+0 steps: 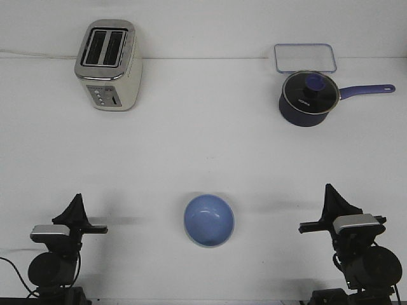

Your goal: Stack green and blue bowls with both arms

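One bowl shows, blue, so I judge stacking done; both end effectors, left and right, look pressed together, idle.

The bases of both arms run off the lower edge. Each tool, left and right, shows as a single black fin, the fingers pressed together.

The toaster buttons are too small to read.
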### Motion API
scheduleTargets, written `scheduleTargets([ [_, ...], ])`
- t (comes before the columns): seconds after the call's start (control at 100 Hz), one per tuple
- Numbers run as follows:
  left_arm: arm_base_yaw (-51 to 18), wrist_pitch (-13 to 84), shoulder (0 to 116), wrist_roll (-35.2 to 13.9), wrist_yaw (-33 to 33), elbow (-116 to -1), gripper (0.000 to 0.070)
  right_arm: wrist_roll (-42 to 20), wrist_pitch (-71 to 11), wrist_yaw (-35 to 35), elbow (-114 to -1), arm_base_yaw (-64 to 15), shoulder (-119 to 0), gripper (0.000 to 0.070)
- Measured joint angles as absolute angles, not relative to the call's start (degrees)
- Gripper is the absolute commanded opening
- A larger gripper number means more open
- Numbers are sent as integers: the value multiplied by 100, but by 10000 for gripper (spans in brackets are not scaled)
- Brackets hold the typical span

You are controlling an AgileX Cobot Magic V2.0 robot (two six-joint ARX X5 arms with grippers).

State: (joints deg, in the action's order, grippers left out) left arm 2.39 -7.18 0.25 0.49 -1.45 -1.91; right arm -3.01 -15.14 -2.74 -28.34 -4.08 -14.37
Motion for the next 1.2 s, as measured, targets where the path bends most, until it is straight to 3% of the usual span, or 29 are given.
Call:
scheduleTargets([
  [0.84, 239, -685, 32, 49, -148, -191, 15, -296, -1511, -268, -2834, -408, -1437, 0],
  [1.2, 239, -685, 32, 49, -148, -191, 15, -86, -1245, 185, -2810, -340, -1404, 0],
])
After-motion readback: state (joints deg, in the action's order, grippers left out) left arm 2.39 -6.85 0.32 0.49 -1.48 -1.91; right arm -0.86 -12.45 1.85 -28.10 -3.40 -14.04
